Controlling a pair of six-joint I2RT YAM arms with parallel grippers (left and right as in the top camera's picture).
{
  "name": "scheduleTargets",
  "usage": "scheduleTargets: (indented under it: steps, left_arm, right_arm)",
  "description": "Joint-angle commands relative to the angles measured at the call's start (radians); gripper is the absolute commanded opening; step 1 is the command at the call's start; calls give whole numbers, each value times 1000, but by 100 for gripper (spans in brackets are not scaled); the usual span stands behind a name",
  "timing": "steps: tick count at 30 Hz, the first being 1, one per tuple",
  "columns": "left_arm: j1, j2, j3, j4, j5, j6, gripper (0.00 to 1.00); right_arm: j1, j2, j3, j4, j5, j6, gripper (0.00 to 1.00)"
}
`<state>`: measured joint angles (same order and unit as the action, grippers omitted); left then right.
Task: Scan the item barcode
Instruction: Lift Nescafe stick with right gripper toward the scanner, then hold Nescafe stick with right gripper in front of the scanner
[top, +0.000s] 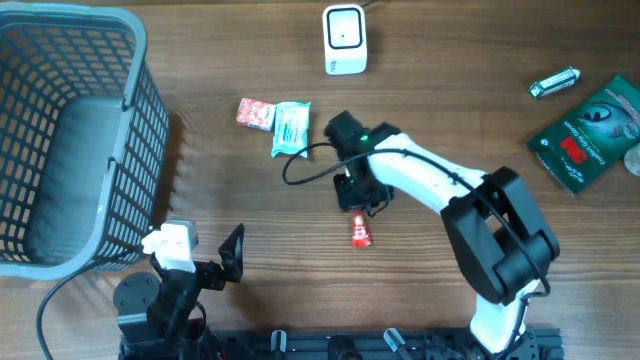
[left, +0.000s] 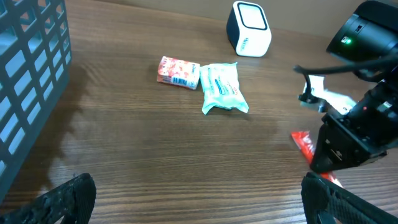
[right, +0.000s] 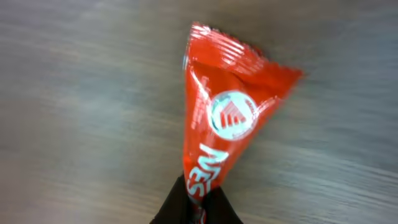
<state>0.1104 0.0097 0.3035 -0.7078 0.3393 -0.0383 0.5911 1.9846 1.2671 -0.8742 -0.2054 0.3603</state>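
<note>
The red packet (top: 361, 234) was pinched around its middle by the right hand (top: 362, 205), with both fingers pressed tight on the wrapper. The packet was seen low over the table (top: 450, 90), near the middle. It could not be told whether the packet was touching the wood. Its long side was pointed toward the robot's edge of the table. The white scanner (top: 345, 40) was found the other way, well apart, at the far edge of the table. So it was judged that the packet would have to be carried across and turned to face the scanner. The left hand (top: 232, 255) was held wide open with nothing in it, farther from both.
</note>
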Motion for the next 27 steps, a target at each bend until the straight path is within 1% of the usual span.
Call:
scheduleTargets:
  steps: [1,4,6,8,10,11,13,14,15,17,18,20,23,24,26,27]
  left_arm:
    - [5,-3,-4,3,8,16,100]
    - [5,-3,-4,3,8,16,100]
    - [5,-3,-4,3,8,16,100]
    - [5,-3,-4,3,8,16,100]
    - [5,-3,-4,3,8,16,100]
    - [5,-3,-4,3,8,16,100]
    - [5,-3,-4,3,8,16,100]
    - [5,-3,-4,3,8,16,100]
    - [5,-3,-4,3,8,16,100]
    - [5,-3,-4,3,8,16,100]
    - [5,-3,-4,3,8,16,100]
    - [5,-3,-4,3,8,16,100]
    - [5,-3,-4,3,8,16,100]
    - [5,-3,-4,3,8,16,100]
    - [5,-3,-4,3,8,16,100]
    - [5,-3,-4,3,8,16,100]
  right_arm:
    - [-70,-21,10,28,-578,-274,5]
    - [-138,-28,0,33,-1006,-608,5]
    - [-154,-28,-15,87,-1175,-714,5]
    - [-155,-28,-18,176,-1301,-782,5]
    - [-153,-28,-18,289,-1395,-787,5]
    - [-147,-28,-17,353,-1418,-766,5]
    - [-140,-28,-17,523,-1418,-640,5]
    - [-140,-27,-17,560,-1418,-614,5]
    - [-140,-27,-17,634,-1418,-563,5]
    - [-140,-27,-17,755,-1418,-416,5]
    - [-140,-27,-17,827,-1417,-254,4]
    - [-140,-27,-17,862,-1418,-46,5]
    - [-140,-27,-17,861,-1418,283,5]
    - [-140,-27,-17,861,-1418,430,5]
    - [-140,-28,-17,857,-1418,631,4]
    - [-139,-27,-18,855,-1418,703,4]
